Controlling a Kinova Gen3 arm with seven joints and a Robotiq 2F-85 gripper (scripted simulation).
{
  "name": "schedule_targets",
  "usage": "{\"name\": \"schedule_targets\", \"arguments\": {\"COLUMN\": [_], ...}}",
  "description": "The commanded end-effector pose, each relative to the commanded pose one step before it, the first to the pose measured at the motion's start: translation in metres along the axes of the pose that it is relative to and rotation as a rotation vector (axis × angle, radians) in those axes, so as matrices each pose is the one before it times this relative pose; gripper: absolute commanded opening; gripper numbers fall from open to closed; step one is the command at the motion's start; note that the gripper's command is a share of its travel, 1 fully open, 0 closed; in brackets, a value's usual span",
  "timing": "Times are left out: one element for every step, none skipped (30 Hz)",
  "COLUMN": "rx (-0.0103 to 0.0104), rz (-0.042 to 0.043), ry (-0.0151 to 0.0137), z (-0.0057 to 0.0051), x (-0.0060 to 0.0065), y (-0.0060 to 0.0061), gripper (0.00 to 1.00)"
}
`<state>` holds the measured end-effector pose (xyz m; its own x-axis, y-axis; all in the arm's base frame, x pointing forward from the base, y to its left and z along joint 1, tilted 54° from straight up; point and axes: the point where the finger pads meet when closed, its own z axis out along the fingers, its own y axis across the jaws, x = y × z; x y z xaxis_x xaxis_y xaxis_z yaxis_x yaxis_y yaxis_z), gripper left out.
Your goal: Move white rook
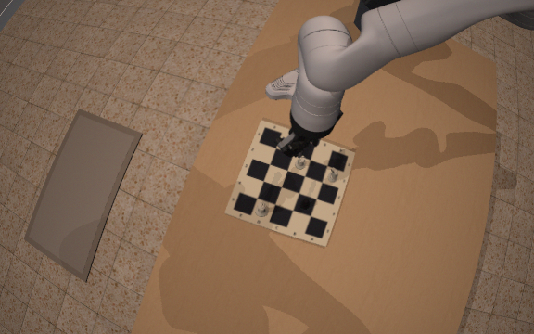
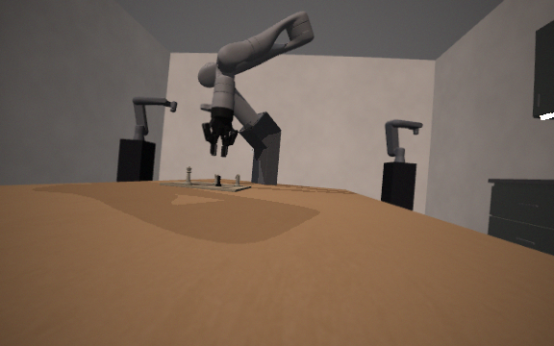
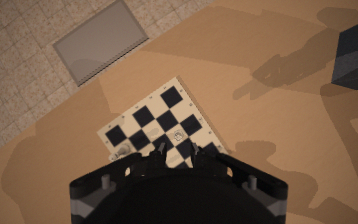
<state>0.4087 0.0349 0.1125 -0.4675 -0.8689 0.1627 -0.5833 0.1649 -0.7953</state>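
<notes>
The small chessboard [image 1: 275,175] [image 2: 178,184] [image 3: 157,106] lies on the wooden table. The white rook [image 1: 300,162] [image 3: 178,135] stands upright on a light square in the second row from the board's far edge. A tall white piece [image 1: 261,210] [image 2: 188,175] [image 3: 124,149] stands near the front left edge. A small white piece [image 1: 333,175] stands by the right edge. A black piece [image 1: 305,203] [image 2: 218,178] stands on a dark square. My gripper [image 1: 290,147] [image 2: 221,151] [image 3: 178,149] hangs well above the board, roughly over the rook. Its fingers are partly drawn in and hold nothing.
A grey mat [image 1: 82,190] [image 3: 100,40] lies on the tiled floor left of the table. A white shoe-like part of the arm shows behind the board. The arm's dark base [image 3: 357,57] stands at the table's far side.
</notes>
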Motion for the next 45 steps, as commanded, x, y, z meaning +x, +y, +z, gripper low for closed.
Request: {"name": "schedule_targets", "arguments": {"rx": [0.00026, 0.0, 0.0, 0.0, 0.0, -0.00001, -0.00001, -0.00001, -0.00002, -0.00002, -0.00003, -0.00004, -0.00004, -0.00005, -0.00005, -0.00006, -0.00006, 0.0, 0.0, 0.0, 0.0, 0.0, 0.0, 0.0, 0.0, 0.0, 0.0, 0.0, 0.0, 0.0, 0.0, 0.0, 0.0, 0.0, 0.0, 0.0, 0.0, 0.0, 0.0, 0.0, 0.0, 0.0, 0.0, 0.0, 0.0], "rz": [0.00011, 0.0, 0.0, 0.0, 0.0, 0.0, 0.0, 0.0, 0.0, 0.0, 0.0, 0.0, 0.0, 0.0, -0.00001, -0.00001, -0.00001, 0.0, 0.0, 0.0, 0.0, 0.0, 0.0, 0.0, 0.0, 0.0, 0.0, 0.0, 0.0, 0.0, 0.0, 0.0, 0.0, 0.0, 0.0, 0.0, 0.0, 0.0, 0.0, 0.0, 0.0, 0.0, 0.0, 0.0, 0.0], "ry": [-0.00109, 0.0, 0.0, 0.0, 0.0, -0.00001, -0.00001, -0.00001, -0.00002, -0.00003, -0.00003, -0.00004, -0.00004, -0.00005, -0.00006, -0.00006, -0.00007, 0.0, 0.0, 0.0, 0.0, 0.0, 0.0, 0.0, 0.0, 0.0, 0.0, 0.0, 0.0, 0.0, 0.0, 0.0, 0.0, 0.0, 0.0, 0.0, 0.0, 0.0, 0.0, 0.0, 0.0, 0.0, 0.0, 0.0, 0.0], "z": [-0.00034, 0.00001, 0.0, 0.0, 0.00004, 0.00007, 0.00011, 0.00016, 0.00022, 0.00028, 0.00034, 0.00041, 0.00048, 0.00056, 0.00063, 0.00071, 0.00078, 0.00089, 0.00096, 0.0, 0.0, 0.00104, 0.00111, 0.00118, 0.00125, 0.00131, 0.00136, 0.00143, 0.00148, 0.00151, 0.00156, 0.00159, 0.00161, 0.00163, 0.00165, 0.00165, 0.0, 0.0, 0.00165, 0.00164, 0.00162, 0.0016, 0.00157, 0.00152, 0.00148], "x": [-0.00034, 0.0, 0.0, 0.0, 0.0, 0.0, 0.0, 0.0, 0.0, 0.0, 0.00001, 0.00001, 0.00001, 0.00001, 0.00002, 0.00002, 0.00002, 0.00001, 0.00002, 0.0, 0.0, 0.00002, 0.00003, 0.00003, 0.00002, 0.00003, 0.00004, 0.00003, 0.00003, 0.00004, 0.00004, 0.00003, 0.00004, 0.00004, 0.00003, 0.00004, 0.0, 0.0, 0.00004, 0.00003, 0.00004, 0.00003, 0.00003, 0.00004, 0.00003], "y": [-0.00009, 0.0, 0.0, 0.0, 0.0, 0.0, 0.0, 0.0, 0.0, 0.0, 0.0, 0.0, 0.0, 0.0, 0.0, 0.0, 0.0, -0.00001, -0.00001, 0.0, 0.0, -0.00001, 0.0, -0.00001, -0.00001, -0.00001, 0.0, -0.00001, -0.00001, -0.00001, -0.00001, -0.00001, -0.00001, -0.00001, -0.00001, -0.00001, 0.0, 0.0, -0.00001, -0.00001, -0.00001, -0.00001, -0.00001, 0.0, -0.00001], "gripper": [0.37, 0.37, 0.37, 0.37, 0.37, 0.37, 0.37, 0.37, 0.37, 0.37, 0.37, 0.37, 0.37, 0.37, 0.37, 0.37, 0.37, 0.37, 0.37, 0.37, 0.37, 0.37, 0.37, 0.37, 0.37, 0.37, 0.37, 0.37, 0.37, 0.37, 0.37, 0.37, 0.37, 0.37, 0.37, 0.37, 0.37, 0.37, 0.37, 0.37, 0.37, 0.37, 0.37, 0.37, 0.37]}}
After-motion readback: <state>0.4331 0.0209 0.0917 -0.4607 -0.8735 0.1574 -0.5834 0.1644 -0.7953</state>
